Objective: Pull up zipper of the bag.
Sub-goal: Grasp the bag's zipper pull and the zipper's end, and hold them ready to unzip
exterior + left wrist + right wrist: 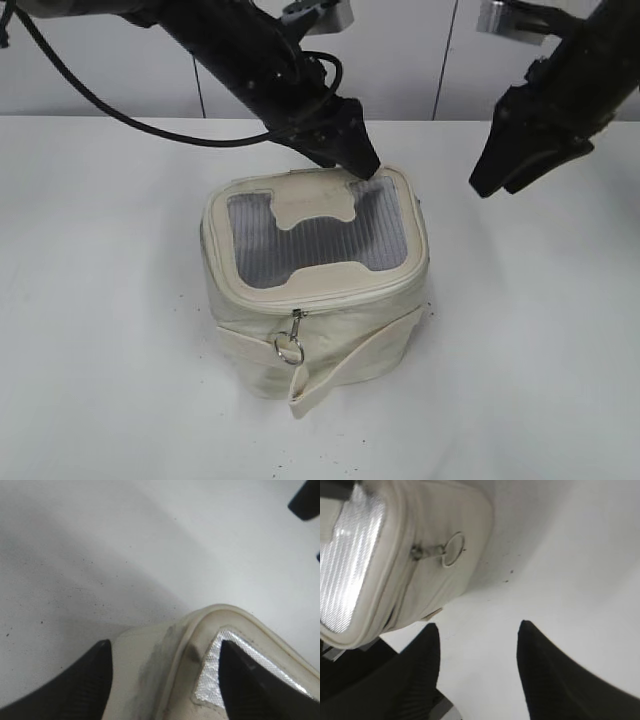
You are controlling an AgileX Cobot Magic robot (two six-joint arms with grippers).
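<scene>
I see the white surface (pixel 100 330) carrying the bag (pixel 315 330), which sits upright in the middle of it. Taking the bag as my landmark: my left arm (pixel 240 50) slants down from behind it, and the left end effector (pixel 165 680) is spread wide, straddling the bag's rear top corner, one finger (pixel 75 685) outside the rim, the other on the mesh window (pixel 315 245). It grips nothing that I can make out. My right end effector (pixel 477 645) hangs in the air to the right of the bag, well apart from it, released, with only bare surface between its fingers. The strap (pixel 350 365) droops across the bag's front side. The zipper (pixel 320 298) runs round the top panel's rim, and its ring pull (pixel 290 347) hangs at the front, above the strap.
</scene>
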